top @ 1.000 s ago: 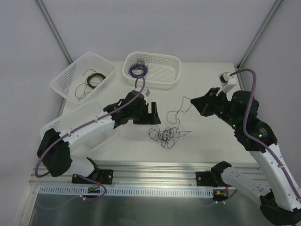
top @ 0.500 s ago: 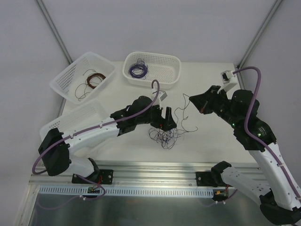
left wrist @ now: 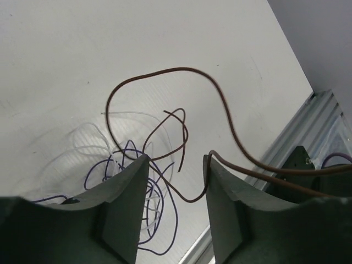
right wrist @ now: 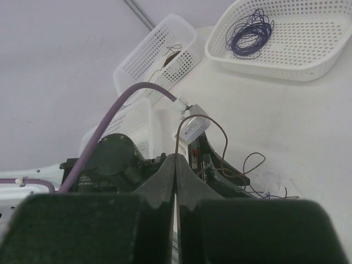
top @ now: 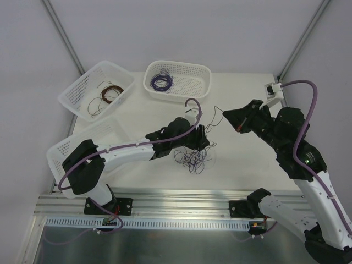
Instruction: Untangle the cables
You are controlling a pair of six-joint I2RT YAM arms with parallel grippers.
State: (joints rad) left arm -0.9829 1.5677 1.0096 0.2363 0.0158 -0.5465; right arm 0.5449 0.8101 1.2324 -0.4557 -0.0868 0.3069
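A tangled clump of thin purple, brown and whitish cables [top: 191,159] lies on the table's middle. My right gripper [top: 224,116] is shut on a brown cable [right wrist: 220,132] and holds it up above the table; the wire runs down towards the clump. My left gripper [top: 202,142] is open just above the clump. In the left wrist view its two fingers [left wrist: 137,181] stand on either side of a loop of the brown cable [left wrist: 165,77], which drapes over the right finger. Purple and whitish loops [left wrist: 132,176] lie below.
A white basket [top: 179,81] at the back holds a purple wire coil [top: 161,81]. A second basket [top: 98,91] at the back left holds a brown coil [top: 108,92]. A third basket [top: 82,140] sits at the left under the left arm. An aluminium rail [top: 181,206] runs along the near edge.
My left gripper has moved a little to the right at the clump. My right gripper has lifted slightly with the brown cable, pulling it away from the clump.
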